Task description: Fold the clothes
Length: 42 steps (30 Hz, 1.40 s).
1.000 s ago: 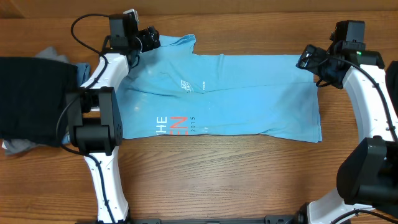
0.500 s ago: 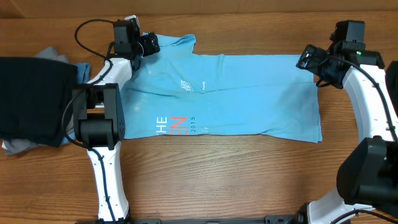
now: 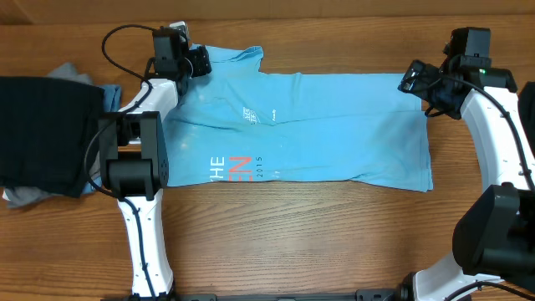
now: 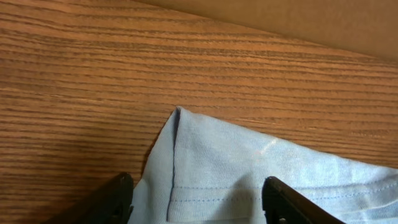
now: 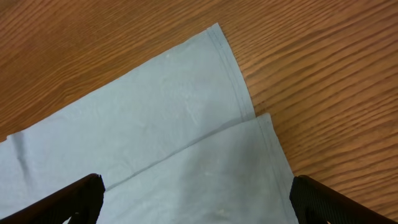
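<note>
A light blue T-shirt point(image 3: 301, 125) with white-and-red lettering lies folded lengthwise across the table. My left gripper point(image 3: 201, 60) is open over its top left corner; in the left wrist view the hemmed corner point(image 4: 205, 162) lies between the spread fingertips point(image 4: 121, 193). My right gripper point(image 3: 415, 81) is open over the top right corner; in the right wrist view the two layered hem edges point(image 5: 249, 124) lie between the wide fingertips point(image 5: 87, 193). Neither gripper holds cloth.
A pile of other clothes, black point(image 3: 46, 134) on top with grey point(image 3: 25, 196) and blue point(image 3: 113, 96) beneath, sits at the left edge. Bare wood point(image 3: 318, 242) lies in front of the shirt.
My left gripper has lowered slightly toward the shirt's top left corner. The right arm and the shirt have not moved.
</note>
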{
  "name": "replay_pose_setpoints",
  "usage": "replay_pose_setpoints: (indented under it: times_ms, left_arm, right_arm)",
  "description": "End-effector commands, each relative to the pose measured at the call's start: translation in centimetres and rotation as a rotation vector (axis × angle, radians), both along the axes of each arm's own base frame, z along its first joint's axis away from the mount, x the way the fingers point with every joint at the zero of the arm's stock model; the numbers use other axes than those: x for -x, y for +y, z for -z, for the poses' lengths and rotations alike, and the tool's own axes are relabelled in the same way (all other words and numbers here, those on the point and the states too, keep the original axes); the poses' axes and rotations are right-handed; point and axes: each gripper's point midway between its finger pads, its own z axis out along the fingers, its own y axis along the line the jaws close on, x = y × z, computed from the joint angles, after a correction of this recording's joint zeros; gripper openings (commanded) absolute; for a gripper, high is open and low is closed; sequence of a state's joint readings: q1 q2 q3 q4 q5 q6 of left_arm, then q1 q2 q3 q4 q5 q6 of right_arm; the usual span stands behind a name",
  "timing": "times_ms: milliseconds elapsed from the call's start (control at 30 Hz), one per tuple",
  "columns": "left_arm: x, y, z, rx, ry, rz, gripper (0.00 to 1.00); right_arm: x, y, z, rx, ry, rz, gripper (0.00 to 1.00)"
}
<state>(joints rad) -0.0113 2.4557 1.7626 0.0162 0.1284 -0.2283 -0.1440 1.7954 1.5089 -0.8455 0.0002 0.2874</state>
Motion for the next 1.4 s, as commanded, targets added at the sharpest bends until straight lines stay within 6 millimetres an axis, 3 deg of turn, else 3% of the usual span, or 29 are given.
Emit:
replay_pose_setpoints:
  times_ms: [0,167,300,467,600,867,1100,1267,1367]
  left_arm:
    - [0.3,-1.0,2.0,-0.025,0.031,0.035,0.68]
    - [0.2,-2.3,1.7,-0.061,0.018,0.081,0.66]
    - [-0.5,-3.1,0.2,-0.074,-0.001,0.097,0.71]
    - [-1.4,-1.5,-2.0,-0.144,0.022,0.028,0.73]
    - [-1.6,-1.8,-2.9,-0.139,0.027,0.044,0.74]
    - [-0.7,-2.1,-2.0,-0.128,0.075,0.053,0.74]
    - [0.2,-2.0,0.4,-0.130,0.131,0.053,0.75]
    - [0.5,-2.1,3.4,-0.129,0.168,0.057,0.75]
    - [0.5,-2.0,3.9,-0.126,0.172,0.049,0.75]
  right_arm:
    - [-0.5,-0.2,-0.9,0.004,-0.028,0.000,1.00]
    - [-0.5,-0.2,-0.9,0.004,-0.028,0.000,1.00]
    - [-0.5,-0.2,-0.9,0.004,-0.028,0.000,1.00]
    - [-0.5,-0.2,-0.9,0.004,-0.028,0.000,1.00]
    - [-0.5,-0.2,-0.9,0.004,-0.028,0.000,1.00]
    - [-0.5,-0.2,-0.9,0.004,-0.028,0.000,1.00]
    - [-0.5,-0.2,-0.9,0.004,-0.028,0.000,1.00]
    - [-0.5,-0.2,-0.9,0.004,-0.028,0.000,1.00]
    - [-0.5,-0.2,-0.9,0.004,-0.028,0.000,1.00]
